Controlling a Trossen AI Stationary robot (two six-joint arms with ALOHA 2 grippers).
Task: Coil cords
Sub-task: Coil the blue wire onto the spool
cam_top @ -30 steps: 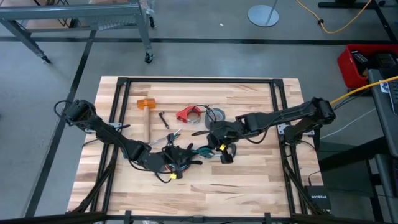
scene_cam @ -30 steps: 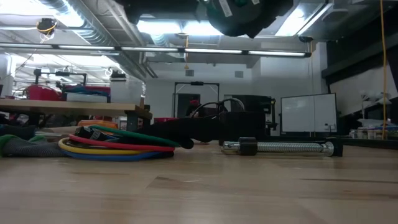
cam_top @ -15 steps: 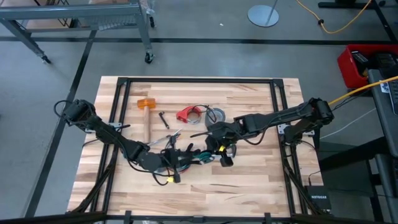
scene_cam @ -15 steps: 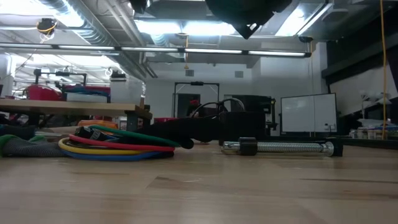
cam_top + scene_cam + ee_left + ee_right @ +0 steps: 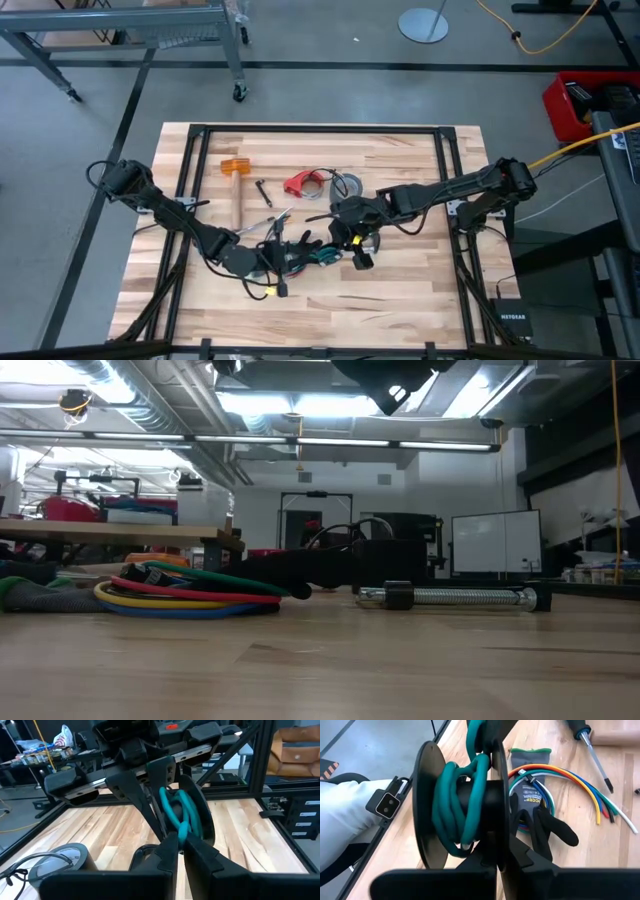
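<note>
My right gripper (image 5: pixel 345 243) is shut on a black spool (image 5: pixel 465 805) with a teal cord (image 5: pixel 452 815) wound on its hub, above the table's middle. My left gripper (image 5: pixel 179 842) faces it from the table's left and is shut on the teal cord's loose stretch (image 5: pixel 325 256). The multicoloured bundle (image 5: pixel 565 775) lies looped on the table under the spool and also shows in the low view (image 5: pixel 190 595). The small red piece (image 5: pixel 303 183) with its thin dark cord (image 5: pixel 325 174) lies farther back. My left gripper pinches the teal cord (image 5: pixel 183 829) between its two fingertips, where the cord leaves the spool. The fingers come about level from the table's left. The cord runs up from them onto the spool, clear of the table. My right gripper pinches one flange of the spool (image 5: pixel 501 845) at its rim between its two fingers. The spool is lifted clear of the table, its flanges standing on edge.
A black glove with a grey-green cuff (image 5: pixel 545 822) lies under the bundle. A screwdriver (image 5: pixel 592 742), a hammer with an orange head (image 5: pixel 233 168), a tape roll (image 5: pixel 347 185) and a metal spring piece (image 5: pixel 450 597) lie around. The near half of the table (image 5: pixel 400 310) is bare wood.
Both grippers have risen a little with the spool and cord; in the low view their dark shape has drawn up toward the top edge. My left gripper has also drifted slightly toward the near edge. The bundle on the table has stayed put.
</note>
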